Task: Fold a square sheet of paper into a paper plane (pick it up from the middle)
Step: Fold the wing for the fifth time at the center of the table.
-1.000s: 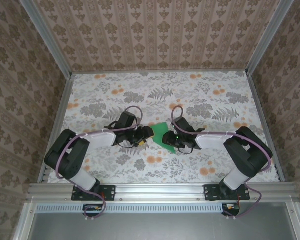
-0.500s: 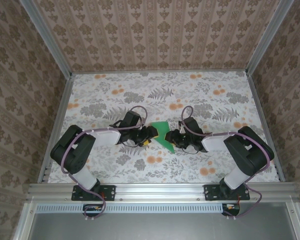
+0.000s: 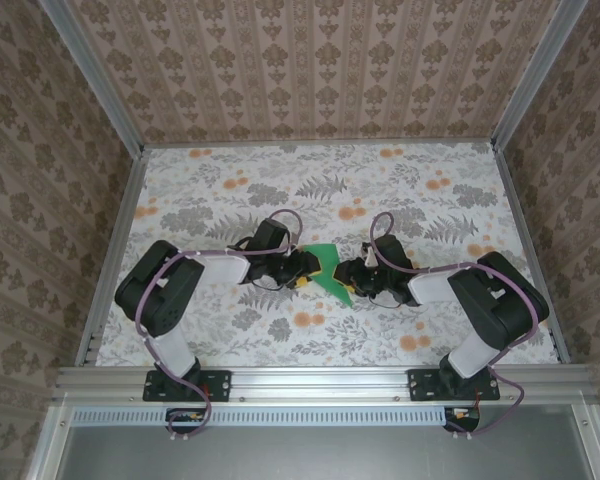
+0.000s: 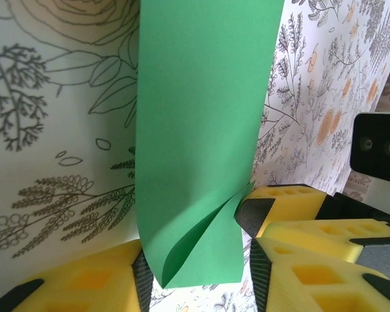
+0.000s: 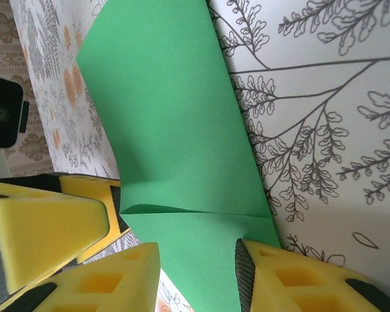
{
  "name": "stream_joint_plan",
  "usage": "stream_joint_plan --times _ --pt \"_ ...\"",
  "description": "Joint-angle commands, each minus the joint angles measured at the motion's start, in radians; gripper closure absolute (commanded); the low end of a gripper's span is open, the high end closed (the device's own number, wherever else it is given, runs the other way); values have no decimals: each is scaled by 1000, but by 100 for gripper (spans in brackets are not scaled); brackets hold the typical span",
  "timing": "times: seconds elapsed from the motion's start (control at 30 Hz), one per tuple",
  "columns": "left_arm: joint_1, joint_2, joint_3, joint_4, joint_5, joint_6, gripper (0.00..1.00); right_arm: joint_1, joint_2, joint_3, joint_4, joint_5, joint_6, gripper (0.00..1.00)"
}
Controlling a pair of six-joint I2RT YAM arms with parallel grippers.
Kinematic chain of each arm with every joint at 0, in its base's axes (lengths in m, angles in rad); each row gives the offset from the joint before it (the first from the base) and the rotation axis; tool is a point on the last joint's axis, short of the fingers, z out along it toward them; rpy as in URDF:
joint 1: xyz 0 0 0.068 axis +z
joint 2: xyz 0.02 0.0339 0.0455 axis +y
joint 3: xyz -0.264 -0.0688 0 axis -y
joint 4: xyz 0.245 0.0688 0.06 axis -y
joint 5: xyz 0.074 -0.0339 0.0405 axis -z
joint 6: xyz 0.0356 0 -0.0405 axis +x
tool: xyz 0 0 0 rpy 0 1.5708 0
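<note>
The green paper (image 3: 326, 266) lies on the floral cloth between the two grippers, folded into a narrow pointed piece. In the left wrist view the green paper (image 4: 201, 130) runs from the top of the frame down between my left gripper's (image 4: 196, 270) yellow fingers, with a loose flap curling up at its near end. My left gripper (image 3: 302, 272) is open, its pads at the paper's two edges. In the right wrist view the green paper (image 5: 175, 123) shows a crease line. My right gripper (image 5: 195, 273) is open, with its fingers low over the paper's near end. The right gripper (image 3: 350, 280) faces the left one.
The floral cloth (image 3: 230, 190) covers the whole table. Patterned walls and metal rails (image 3: 120, 230) close it in on three sides. A finger of the right gripper (image 4: 289, 194) sits close beside my left fingers, and a left finger (image 5: 49, 227) shows beside my right ones.
The right gripper has barely moved, while the left one has slid a little inward and closed in on the paper. The paper has shifted slightly with it and looks narrower.
</note>
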Motion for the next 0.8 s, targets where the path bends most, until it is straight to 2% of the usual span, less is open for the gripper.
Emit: stream_joint_plan --times 0.0,0.13,0.27,0.33,0.43,0.53,0.63,0.77 --pt "-9 25 18 60 37 -26 62 -18 23 -22 -10 -13 -2 61" --pt "-12 24 13 94 46 -43 79 -20 7 -5 -23 -22 -54 56" --pt "-16 11 12 83 37 -49 93 -14 -57 32 -128 19 -209 48" --pt "-19 7 12 77 31 -54 96 3 -108 39 -179 66 -301 42" --pt "-22 -2 14 65 20 -64 98 53 -182 48 -256 164 -450 39" --pt "-25 -12 18 49 8 -68 98 135 -223 51 -311 328 -578 40" --pt "-25 -19 22 29 4 -68 99 206 -261 41 -311 476 -676 45" --pt "-25 -19 29 14 7 -70 99 267 -252 8 -236 558 -793 46"
